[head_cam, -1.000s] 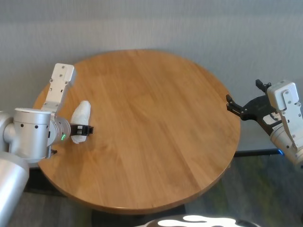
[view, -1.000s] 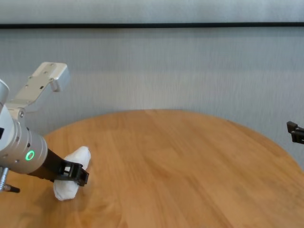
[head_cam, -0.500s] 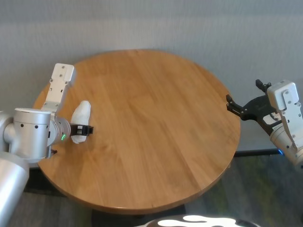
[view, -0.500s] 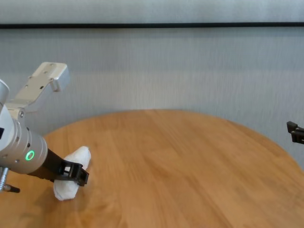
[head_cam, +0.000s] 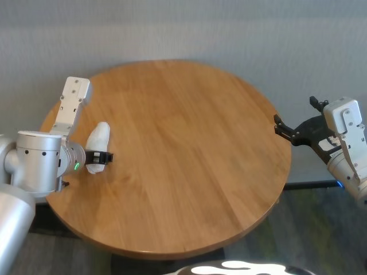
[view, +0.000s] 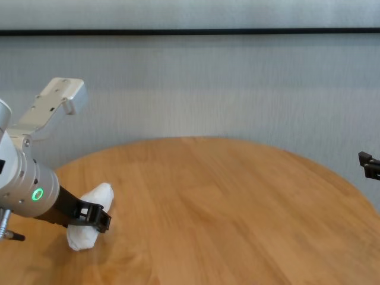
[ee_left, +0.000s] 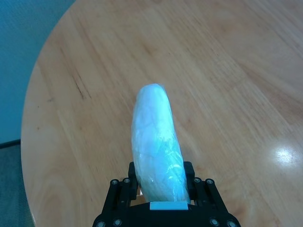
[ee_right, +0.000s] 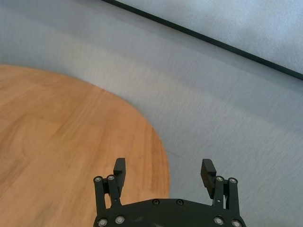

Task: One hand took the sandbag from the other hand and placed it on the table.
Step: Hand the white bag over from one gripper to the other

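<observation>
The sandbag (head_cam: 99,136), a white lumpy pouch in clear film, is at the left side of the round wooden table (head_cam: 189,149). My left gripper (head_cam: 102,156), on the wrist with the green ring light, is shut on its lower part. In the left wrist view the sandbag (ee_left: 155,137) sticks out past the fingers (ee_left: 195,176) over the table (ee_left: 227,71). In the chest view the sandbag (view: 98,195) tilts with its low end close to the wood (view: 237,208). My right gripper (head_cam: 295,114) hangs open and empty just off the table's right edge; its fingers stand wide apart (ee_right: 164,165).
A grey wall runs behind the table (ee_right: 57,142). Dark floor shows beneath the table's right and near edges. The left arm's silver wrist (view: 24,190) sits above the table's left rim.
</observation>
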You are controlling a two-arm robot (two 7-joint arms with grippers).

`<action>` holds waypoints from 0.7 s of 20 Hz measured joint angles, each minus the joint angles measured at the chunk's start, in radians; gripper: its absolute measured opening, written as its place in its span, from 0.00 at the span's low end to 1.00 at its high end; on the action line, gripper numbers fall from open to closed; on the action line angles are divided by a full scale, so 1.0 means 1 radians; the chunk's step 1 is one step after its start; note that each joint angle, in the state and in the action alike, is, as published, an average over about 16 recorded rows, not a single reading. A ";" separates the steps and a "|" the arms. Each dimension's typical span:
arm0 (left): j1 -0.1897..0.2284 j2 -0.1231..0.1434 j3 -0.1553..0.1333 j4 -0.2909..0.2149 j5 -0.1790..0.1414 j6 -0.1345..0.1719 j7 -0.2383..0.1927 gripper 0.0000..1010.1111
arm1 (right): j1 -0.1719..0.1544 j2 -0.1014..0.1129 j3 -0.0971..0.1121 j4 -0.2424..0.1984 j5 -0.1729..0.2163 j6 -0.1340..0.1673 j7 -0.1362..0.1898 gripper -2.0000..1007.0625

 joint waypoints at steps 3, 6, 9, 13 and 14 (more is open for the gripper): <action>0.001 0.001 0.000 -0.002 0.003 -0.006 -0.007 0.59 | 0.000 0.000 0.000 0.000 0.000 0.000 0.000 0.99; 0.004 0.003 0.001 -0.005 0.006 -0.017 -0.017 0.59 | 0.000 0.000 0.000 0.000 0.000 0.000 0.000 0.99; 0.008 0.006 0.003 -0.012 0.011 -0.035 -0.032 0.59 | 0.000 0.000 0.000 0.000 0.000 0.000 0.000 0.99; 0.016 0.014 0.006 -0.026 0.018 -0.074 -0.066 0.59 | 0.000 0.000 0.000 0.000 0.000 0.000 0.000 0.99; 0.018 0.016 0.008 -0.030 0.020 -0.086 -0.076 0.59 | 0.000 0.000 0.000 0.000 0.000 0.000 0.000 0.99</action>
